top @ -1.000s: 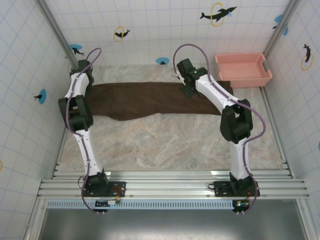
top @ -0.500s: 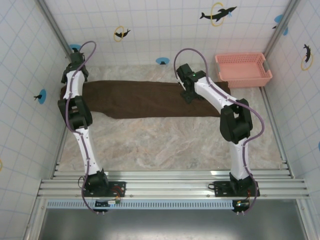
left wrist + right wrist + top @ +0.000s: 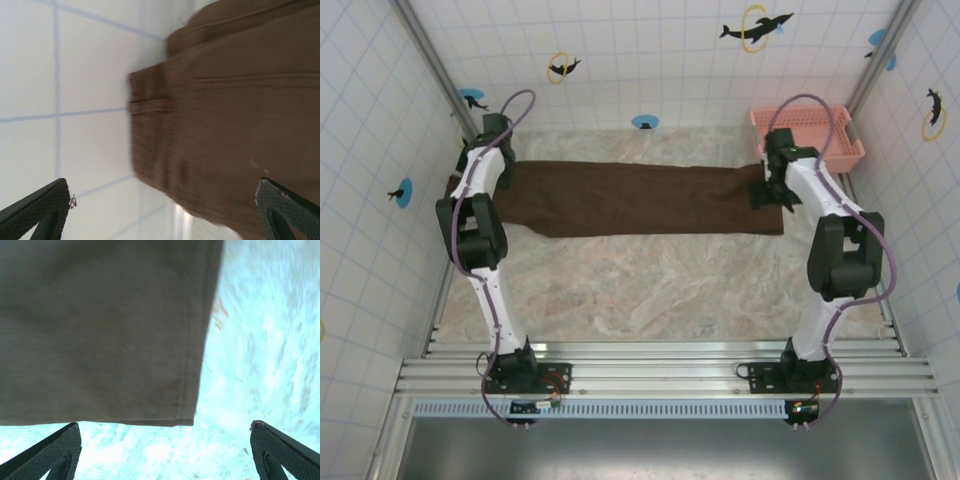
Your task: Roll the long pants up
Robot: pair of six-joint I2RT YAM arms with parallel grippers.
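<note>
While overhead shows long pants flat, wrist views: left gripper, right gripper gaping, empty.

Top camera looks down; wrist cameras closely face long pants.

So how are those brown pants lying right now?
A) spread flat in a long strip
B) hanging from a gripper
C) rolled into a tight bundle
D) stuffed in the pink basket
A: the long pants lie flat, stretched in a strip across the table, with none of the cloth inside the pink basket.
</note>
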